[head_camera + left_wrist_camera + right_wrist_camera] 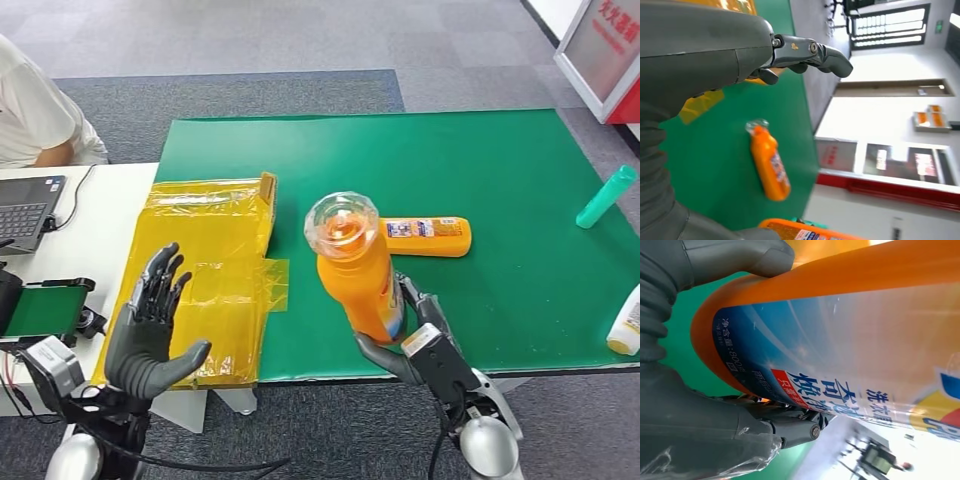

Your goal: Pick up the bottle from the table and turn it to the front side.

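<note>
The orange bottle (361, 272) is held off the green table (490, 180) by the right hand (423, 335), which is wrapped round its lower body with the thumb on one side and the darker fingers (411, 292) on the other. The bottle is tilted, its clear cap (341, 222) leaning toward the camera and to about 11 o'clock from the hand. Through the clear cap an orange top can be made out; what the bottle contains cannot be told. In the right wrist view a blue, white and red label (851, 360) with printed characters is seen pressed close to the hand.

The left hand (151, 330) is raised at about 8 o'clock in the head view — palm open, fingers spread, nothing held. It hovers over a yellow plastic bag (219, 270) that lies flat across the table's left edge.

A second orange bottle (426, 236) lies on its side on the table, just beyond the held bottle at about 1 o'clock from it. A teal bottle (606, 197) stands well apart near the right edge at 3 o'clock, and a white bottle (626, 325) rests at the table's near right corner — partly cut off by the frame.

On the white desk at 9 o'clock a laptop (29, 210) and a phone on a stand (45, 308) are seen, with a person in a white shirt (30, 110) seated behind them.
</note>
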Motion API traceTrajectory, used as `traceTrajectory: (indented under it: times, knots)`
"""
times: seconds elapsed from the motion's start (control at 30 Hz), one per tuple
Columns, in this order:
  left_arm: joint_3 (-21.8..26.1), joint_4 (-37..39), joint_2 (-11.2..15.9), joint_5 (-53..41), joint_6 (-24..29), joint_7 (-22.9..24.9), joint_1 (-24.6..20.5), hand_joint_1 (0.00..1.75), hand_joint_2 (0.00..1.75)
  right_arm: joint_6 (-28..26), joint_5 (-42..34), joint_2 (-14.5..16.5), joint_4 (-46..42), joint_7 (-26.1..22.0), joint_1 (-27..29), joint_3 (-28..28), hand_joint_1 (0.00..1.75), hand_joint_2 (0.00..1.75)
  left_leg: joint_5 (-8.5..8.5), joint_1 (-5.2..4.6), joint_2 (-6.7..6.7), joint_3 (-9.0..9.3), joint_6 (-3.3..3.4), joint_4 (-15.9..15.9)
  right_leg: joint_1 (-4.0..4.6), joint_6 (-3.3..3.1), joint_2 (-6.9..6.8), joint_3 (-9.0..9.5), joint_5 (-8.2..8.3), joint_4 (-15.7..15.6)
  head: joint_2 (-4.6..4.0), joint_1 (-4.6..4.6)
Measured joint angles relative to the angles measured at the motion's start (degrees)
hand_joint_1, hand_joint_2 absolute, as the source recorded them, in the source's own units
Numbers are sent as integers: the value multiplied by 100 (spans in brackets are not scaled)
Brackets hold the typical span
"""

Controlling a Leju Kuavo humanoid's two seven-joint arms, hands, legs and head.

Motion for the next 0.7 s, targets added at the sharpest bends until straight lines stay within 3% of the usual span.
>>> traceTrajectory:
  times: [0.13,0.3,0.7]
  knots:
    - [-109,65,-113,775,-39,487,-390,0,175,-92,-252,35,-106,141,-172,391,175,175,3,0,0,0,1,0,0,-1,0,0,3,0,0,1]
    - [-437,371,-127,1324,-113,621,-634,0,175,-192,-352,35,12,89,-345,778,175,175,5,0,0,-1,1,0,0,-1,0,-3,3,0,0,0]
    - [-1120,701,-63,1118,46,820,-1106,0,175,-403,-23,-8,314,174,-532,1236,175,175,4,0,0,-9,1,0,0,0,0,-11,3,0,-1,0]
